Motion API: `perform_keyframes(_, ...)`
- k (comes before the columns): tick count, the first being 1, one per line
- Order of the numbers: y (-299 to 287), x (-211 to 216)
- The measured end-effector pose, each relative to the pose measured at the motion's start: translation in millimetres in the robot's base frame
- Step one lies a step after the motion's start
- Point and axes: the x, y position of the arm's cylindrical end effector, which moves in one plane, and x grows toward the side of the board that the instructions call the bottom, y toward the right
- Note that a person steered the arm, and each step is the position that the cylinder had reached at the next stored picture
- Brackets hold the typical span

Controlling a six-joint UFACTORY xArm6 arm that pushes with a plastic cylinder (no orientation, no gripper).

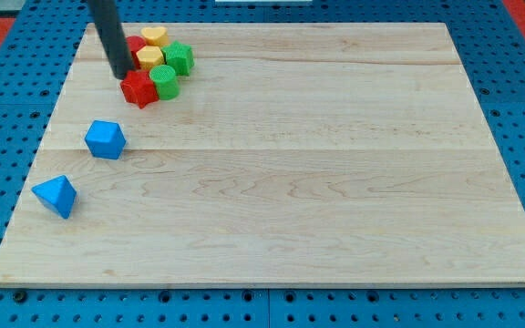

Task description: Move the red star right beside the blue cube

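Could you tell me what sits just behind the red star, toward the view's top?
Behind the red star, a yellow block shows, and a red block with only its left edge covered by my rod; my tip sits at the star's upper left.

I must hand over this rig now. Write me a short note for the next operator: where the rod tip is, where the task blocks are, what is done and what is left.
Tip: my tip sits at the upper left of the red star, touching or nearly touching it.
Red star: at the lower left edge of a cluster near the view's top left, against a green block; two yellow blocks and another green block lie behind.
Blue cube: alone, below and left of the star, clearly apart from it.
Blue triangular block: further down-left, not part of the job.
Done: nothing visible yet.
Left: push the star down-left until it rests beside the cube.
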Motion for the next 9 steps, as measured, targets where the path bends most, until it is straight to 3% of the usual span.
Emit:
perform_keyframes(1,2,57)
perform_keyframes(2,2,73)
perform_keyframes(3,2,41)
perform_keyframes(4,16,36)
perform_keyframes(5,59,49)
perform_keyframes(6,59,77)
perform_keyframes(9,-10,100)
